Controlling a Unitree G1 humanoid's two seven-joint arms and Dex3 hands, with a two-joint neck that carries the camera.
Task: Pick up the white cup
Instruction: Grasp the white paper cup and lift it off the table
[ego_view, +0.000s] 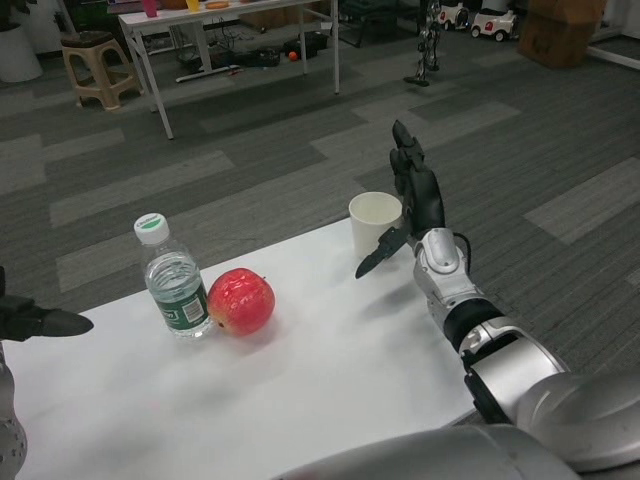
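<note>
The white cup (375, 225) stands upright near the far right edge of the white table (330, 380). My right hand (412, 200) is raised just to the right of the cup, fingers spread upward behind its rim and thumb reaching out below in front of it; whether it touches the cup I cannot tell, and it holds nothing. My left hand (35, 322) shows only partly at the picture's left edge, low over the table, with a finger pointing right.
A clear water bottle (172, 285) with a white cap stands left of centre, a red apple (241, 301) touching its right side. Beyond the table lie grey carpet, a second white table (230, 20) and a stool (95, 65).
</note>
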